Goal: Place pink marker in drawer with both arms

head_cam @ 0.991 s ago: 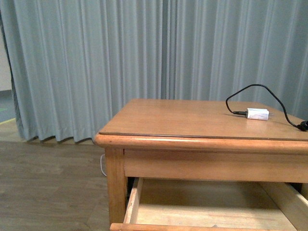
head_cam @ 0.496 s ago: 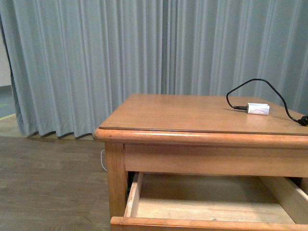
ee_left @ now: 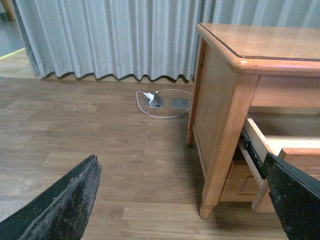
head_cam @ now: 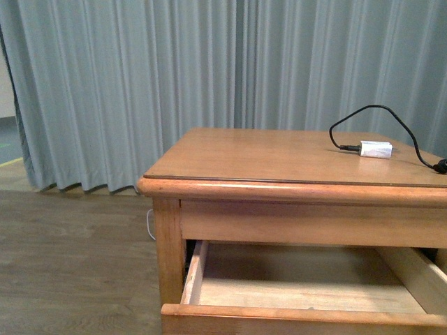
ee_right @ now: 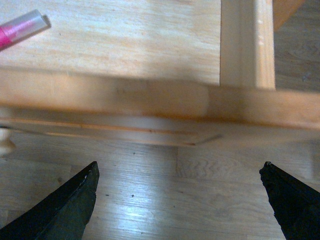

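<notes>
The pink marker (ee_right: 18, 31) lies on the pale floor inside the open drawer (ee_right: 150, 107), with its clear-white cap end pointing inward. My right gripper (ee_right: 180, 165) is open over the wooden floor, just outside the drawer's front, and holds nothing. The drawer's round knob (ee_right: 5, 141) peeks in at the picture's edge. My left gripper (ee_left: 181, 159) is open and empty, low beside the table's corner leg (ee_left: 220, 165), with the pulled-out drawer (ee_left: 295, 155) by one finger. The front view shows the drawer (head_cam: 300, 315) open under the tabletop, with no arm and no marker in sight.
A white charger plug (head_cam: 375, 149) with a black cable lies on the tabletop (head_cam: 265, 157) at the right. Grey curtains hang behind. A floor socket with a white cable (ee_left: 155, 99) sits near the curtain. Wooden floor spreads out left of the table.
The front view has shifted: the table now sits higher in the picture and more of the drawer's front rim shows. The charger plug has not moved on the tabletop.
</notes>
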